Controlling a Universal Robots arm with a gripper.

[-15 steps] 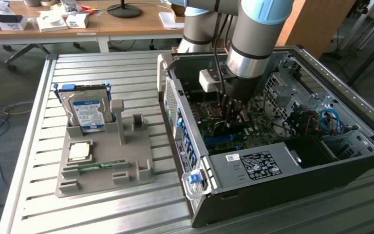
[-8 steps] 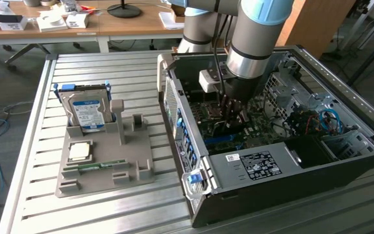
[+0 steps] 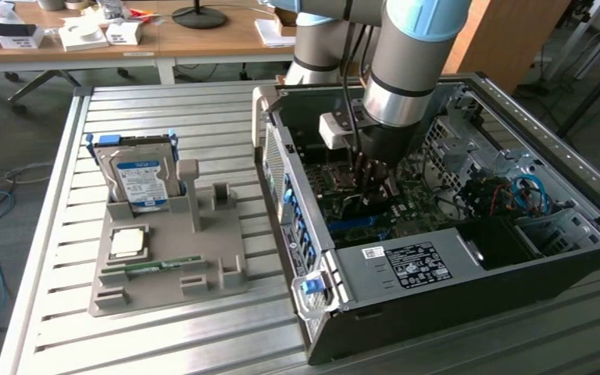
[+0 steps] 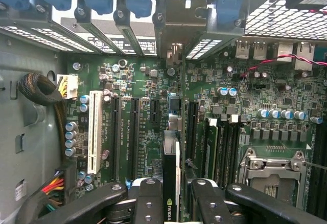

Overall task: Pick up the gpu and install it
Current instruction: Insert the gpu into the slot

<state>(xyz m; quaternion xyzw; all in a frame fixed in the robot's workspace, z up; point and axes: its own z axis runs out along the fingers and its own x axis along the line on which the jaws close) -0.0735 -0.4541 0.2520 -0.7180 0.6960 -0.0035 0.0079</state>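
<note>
I'm pinching gpu (image 4: 170, 157) edge-on, gripper (image 4: 172, 196) clamping both flat faces, hovering over motherboard (image 4: 148, 142) slots inside case (image 3: 383, 328). Judging it light, stiff, fragile; faces suiting grip.

Gpu (image 4: 170, 157): seen edge-on, faces hidden, near end cut off at the wrist view's edge. Gripper (image 4: 175, 188): fingers (image 4: 148, 201) cut off at the same edge. Arm (image 3: 409, 47): upper part cut by the exterior view's edge. Case label (image 3: 409, 262): print too small to read. Hard drive (image 3: 138, 176): base hidden in holder (image 3: 165, 269).
</note>
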